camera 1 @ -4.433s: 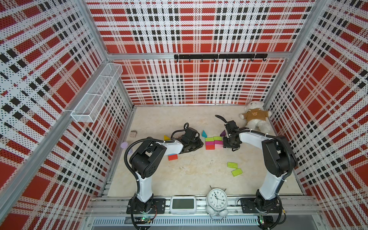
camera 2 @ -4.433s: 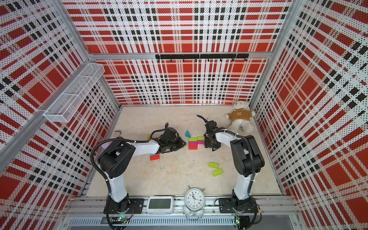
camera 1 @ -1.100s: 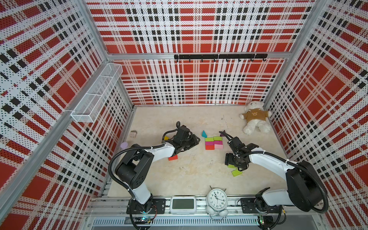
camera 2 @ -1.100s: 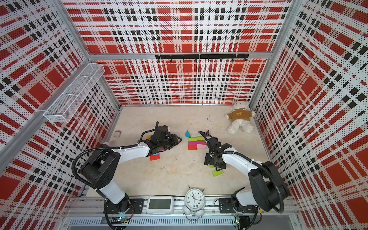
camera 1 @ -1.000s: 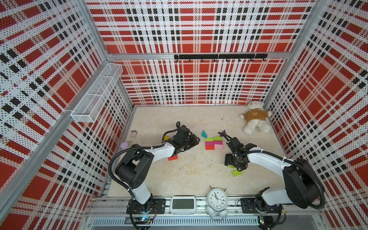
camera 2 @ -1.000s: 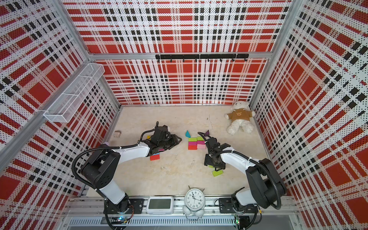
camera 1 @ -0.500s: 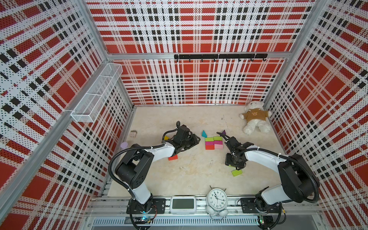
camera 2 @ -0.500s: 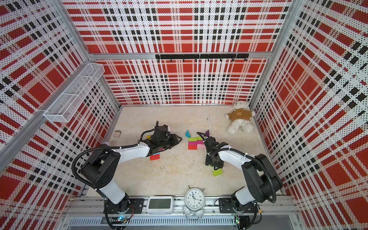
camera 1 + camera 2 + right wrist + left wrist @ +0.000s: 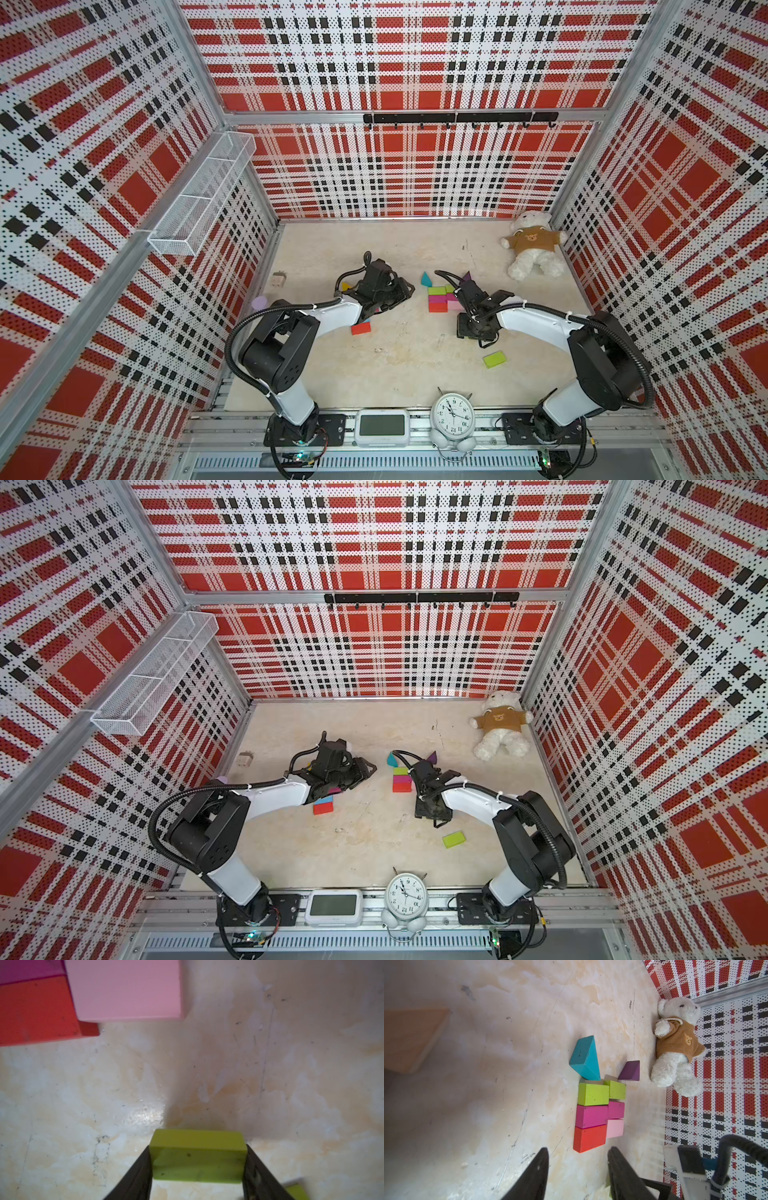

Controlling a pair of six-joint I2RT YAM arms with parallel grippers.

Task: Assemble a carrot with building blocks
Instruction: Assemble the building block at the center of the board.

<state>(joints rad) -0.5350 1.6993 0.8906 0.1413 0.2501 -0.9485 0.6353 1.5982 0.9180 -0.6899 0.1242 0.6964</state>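
My right gripper (image 9: 198, 1149), jaws half-closed, pinches a flat lime-green rectangular block (image 9: 197, 1163) to set it beside the pink block (image 9: 126, 989).

The enclosure has three walls (image 9: 395, 62) of perforated panel printed in red, black and white plaid, joined by aluminium rails (image 9: 291, 117). A black hook bar (image 9: 457, 117) runs across the back wall. A white wire basket (image 9: 199, 199) hangs on the left wall. The counter (image 9: 395, 249) is beige, marbled and scuffed, evenly lit. A clock (image 9: 453, 413) and a blank display (image 9: 381, 424) stand at its front edge.
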